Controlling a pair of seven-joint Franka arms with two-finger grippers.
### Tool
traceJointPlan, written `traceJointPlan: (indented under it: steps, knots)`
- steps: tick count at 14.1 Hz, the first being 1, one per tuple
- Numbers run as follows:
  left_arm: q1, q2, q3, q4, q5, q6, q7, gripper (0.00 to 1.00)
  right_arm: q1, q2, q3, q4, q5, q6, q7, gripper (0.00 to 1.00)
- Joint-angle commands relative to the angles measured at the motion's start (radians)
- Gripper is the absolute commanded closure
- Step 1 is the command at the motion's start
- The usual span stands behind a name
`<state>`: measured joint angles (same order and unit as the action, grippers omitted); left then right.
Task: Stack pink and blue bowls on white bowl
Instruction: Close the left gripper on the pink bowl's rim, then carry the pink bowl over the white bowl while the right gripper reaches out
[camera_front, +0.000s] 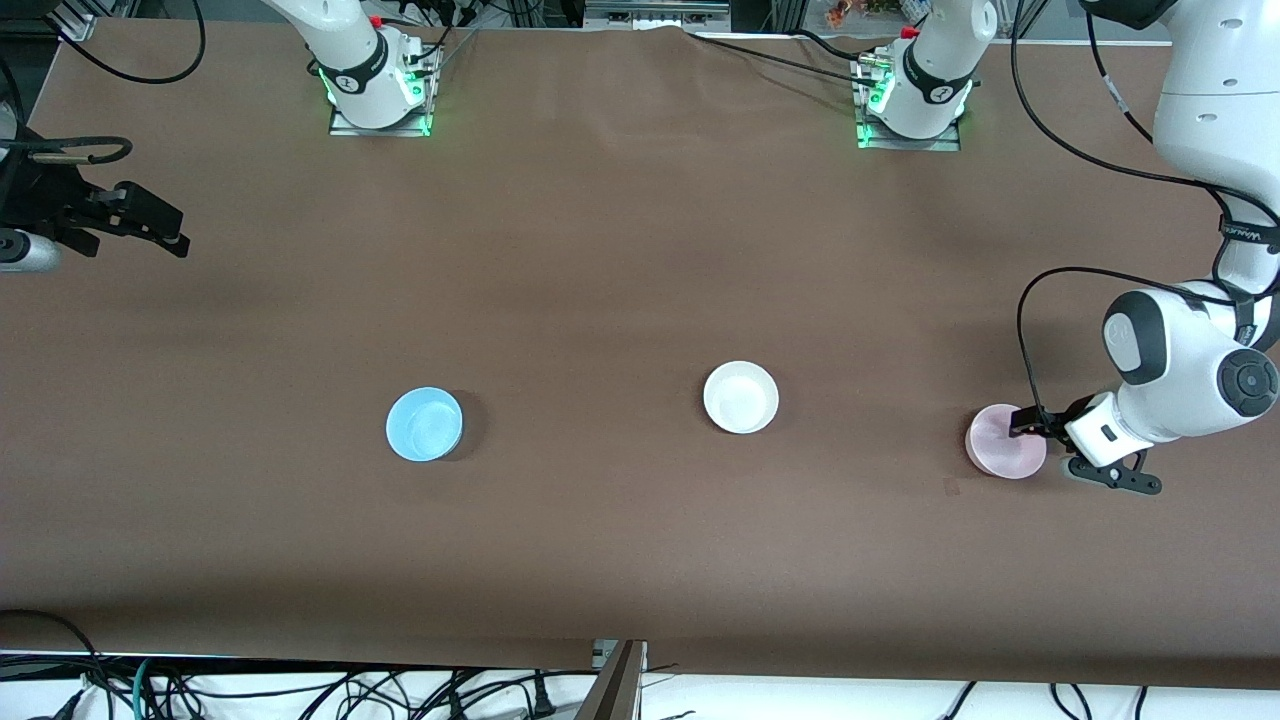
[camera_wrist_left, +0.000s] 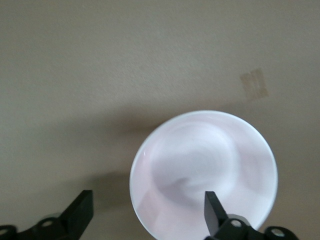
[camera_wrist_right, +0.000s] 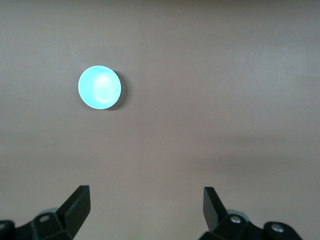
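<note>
1. Left gripper (camera_front: 1022, 424) spread wide astride the pink bowl's (camera_front: 1003, 443) 3 o'clock rim, gripping nothing
2. Right gripper (camera_front: 165, 230) waits wide open, empty
3. White bowl (camera_front: 741, 397) mid-table; blue bowl (camera_front: 424, 424) at its 9 o'clock

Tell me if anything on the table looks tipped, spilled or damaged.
Nothing stands out. The pale pink plastic bowl, plain white plastic bowl and light blue plastic bowl all sit upright and apart. The left gripper is open astride the pink bowl's rim.

Matt brown cloth table (camera_front: 620, 250), smooth plastic pink bowl (camera_front: 1000, 445), blue bowl (camera_front: 424, 424), white bowl (camera_front: 741, 397)
</note>
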<state>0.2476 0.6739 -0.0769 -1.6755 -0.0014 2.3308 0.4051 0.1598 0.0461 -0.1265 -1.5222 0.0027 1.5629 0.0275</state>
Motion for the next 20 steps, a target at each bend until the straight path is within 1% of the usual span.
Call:
traceJointPlan:
  steps: [1, 2, 3, 9, 12, 13, 15, 17, 18, 19, 20]
  knots:
    - [0.03, 0.039, -0.012, 0.033, -0.014, 0.024, 0.082, 0.61, -0.002, 0.015, 0.001, 0.013, -0.001, 0.009, 0.008, 0.0]
    - [0.027, 0.038, -0.014, 0.034, -0.014, 0.024, 0.086, 0.83, -0.003, 0.017, 0.001, 0.014, -0.003, 0.008, 0.006, 0.0]
    - [0.022, 0.038, -0.014, 0.034, -0.014, 0.024, 0.084, 1.0, -0.003, 0.014, 0.001, 0.014, -0.001, 0.008, 0.008, 0.0]
    - [0.021, 0.036, -0.014, 0.034, -0.014, 0.021, 0.083, 1.0, 0.014, 0.006, 0.011, 0.047, -0.029, -0.007, -0.004, 0.0]
    - [0.016, 0.029, -0.017, 0.036, -0.014, 0.015, 0.066, 1.0, 0.011, 0.004, 0.008, 0.047, -0.013, -0.011, 0.009, 0.0]
    - [0.01, 0.02, -0.032, 0.037, -0.015, 0.007, 0.063, 1.0, 0.012, 0.005, 0.01, 0.045, -0.015, -0.003, 0.009, 0.0]
    - [0.007, -0.022, -0.041, 0.039, -0.015, -0.065, 0.055, 1.0, 0.014, 0.018, 0.011, 0.043, -0.012, -0.007, 0.012, 0.0]
    - [0.005, -0.025, -0.049, 0.048, -0.015, -0.076, 0.052, 1.0, 0.014, 0.021, 0.01, 0.043, -0.009, -0.01, 0.011, 0.0]
    - [0.007, -0.025, -0.075, 0.068, -0.015, -0.08, 0.052, 1.0, 0.012, 0.02, 0.008, 0.042, 0.018, -0.012, 0.012, 0.0]
    - [0.005, -0.023, -0.09, 0.094, -0.015, -0.112, 0.05, 1.0, 0.006, 0.02, 0.004, 0.042, 0.04, -0.014, 0.011, 0.0]
    - [-0.002, -0.023, -0.105, 0.138, -0.015, -0.17, 0.037, 1.0, 0.006, 0.014, 0.004, 0.042, 0.043, -0.015, 0.008, 0.0]
